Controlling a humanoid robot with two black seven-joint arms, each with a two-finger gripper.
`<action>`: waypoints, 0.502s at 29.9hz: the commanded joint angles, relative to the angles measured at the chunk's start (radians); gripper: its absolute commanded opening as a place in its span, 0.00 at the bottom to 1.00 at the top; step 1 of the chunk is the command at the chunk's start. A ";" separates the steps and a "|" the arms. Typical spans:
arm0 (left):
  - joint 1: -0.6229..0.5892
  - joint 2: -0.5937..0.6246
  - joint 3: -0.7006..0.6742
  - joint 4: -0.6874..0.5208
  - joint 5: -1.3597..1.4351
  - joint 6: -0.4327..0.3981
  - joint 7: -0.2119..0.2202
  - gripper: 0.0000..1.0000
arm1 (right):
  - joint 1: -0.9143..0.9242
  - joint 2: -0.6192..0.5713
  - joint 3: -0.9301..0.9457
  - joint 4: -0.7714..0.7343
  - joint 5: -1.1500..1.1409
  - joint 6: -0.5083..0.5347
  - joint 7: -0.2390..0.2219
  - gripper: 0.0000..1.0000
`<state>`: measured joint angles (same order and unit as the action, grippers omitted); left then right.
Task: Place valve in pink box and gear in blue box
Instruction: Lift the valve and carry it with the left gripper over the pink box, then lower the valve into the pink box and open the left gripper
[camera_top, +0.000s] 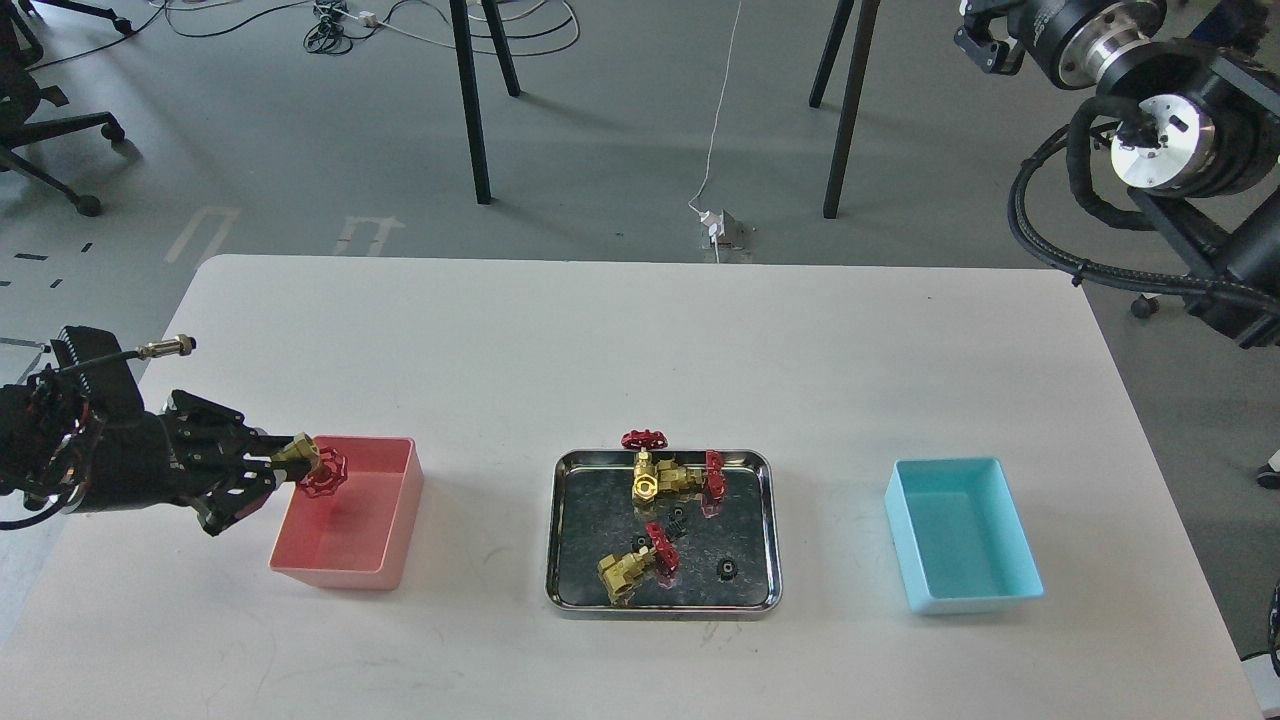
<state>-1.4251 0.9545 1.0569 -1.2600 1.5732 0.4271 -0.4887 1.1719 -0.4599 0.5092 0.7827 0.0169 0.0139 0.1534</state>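
Observation:
My left gripper (285, 462) is shut on a valve (318, 470), brass body between the fingers, red handwheel pointing right. It holds the valve above the left rim of the pink box (345, 577), whose inside is empty. Three more valves lie in the steel tray (660, 607): two at the back (650, 483) (695, 478) and one at the front left (628, 570). At least three black gears lie in the tray, one at the front right (728, 570), one mid-tray (678, 519) and one beside the front-left valve. The blue box (965, 600) stands empty at the right. My right arm's end (985, 38) is at the top right, off the table, its fingers unclear.
The white table's rounded far edge runs across the middle of the view. Chair and stand legs and cables are on the floor beyond it. The right arm's thick joints and hoses (1160, 140) hang above the table's far right corner.

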 joint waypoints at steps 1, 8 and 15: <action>0.002 -0.002 0.000 0.002 -0.001 -0.002 0.000 0.05 | -0.003 -0.002 0.002 0.000 0.000 0.000 0.000 1.00; 0.026 -0.051 -0.009 0.002 -0.004 -0.002 0.000 0.05 | -0.017 -0.002 0.002 0.000 0.000 0.000 0.002 1.00; 0.040 -0.068 -0.009 0.010 -0.009 -0.005 0.000 0.05 | -0.031 -0.003 0.003 0.000 0.000 0.001 0.003 1.00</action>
<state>-1.3903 0.8942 1.0477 -1.2565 1.5657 0.4224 -0.4887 1.1441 -0.4620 0.5107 0.7823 0.0169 0.0139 0.1548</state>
